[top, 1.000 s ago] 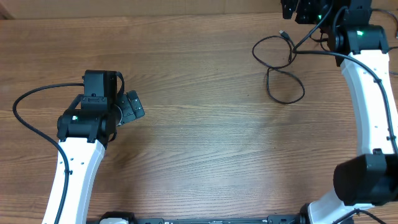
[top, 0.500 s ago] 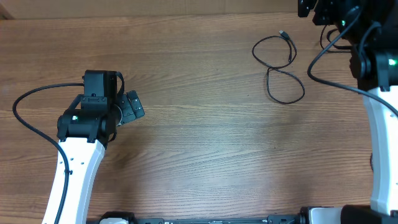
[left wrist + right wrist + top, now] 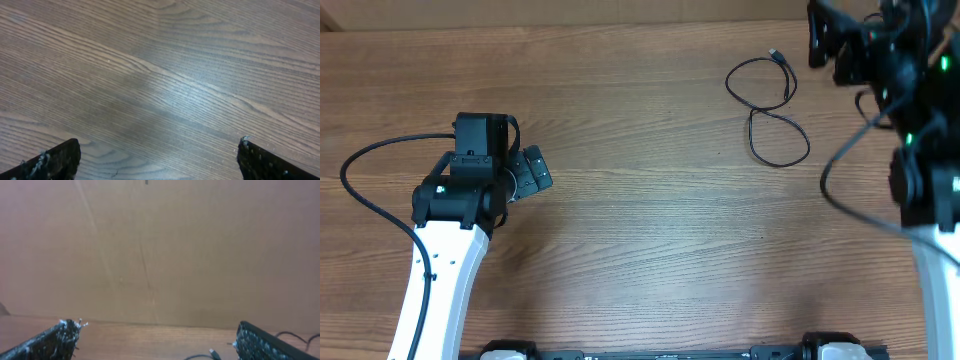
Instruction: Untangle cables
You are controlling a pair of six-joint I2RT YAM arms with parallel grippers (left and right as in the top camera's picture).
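A thin black cable [image 3: 752, 112] lies in a loose figure-eight on the wooden desk [image 3: 650, 260], at about 1 o'clock on the overhead view. Its two loops cross at mid-length, and a small plug [image 3: 775, 51] caps the end at the cable's 12 o'clock. The right tool [image 3: 830, 50] hangs blurred near the desk's 2 o'clock corner, apart from the cable, which sits at its 8 o'clock. In the right wrist view the tool [image 3: 156, 326] is spread wide with nothing between its fingers, facing a plain brown wall [image 3: 150, 255]. The plug [image 3: 212, 353] peeks in at that view's 6 o'clock edge. A thin dark strand [image 3: 295, 336] curls at 4 o'clock, and it is unclear whether this is a second cable. The left tool [image 3: 532, 170] rests at 9 o'clock, well apart from the cable. It too is spread wide [image 3: 159, 145] over bare wood.
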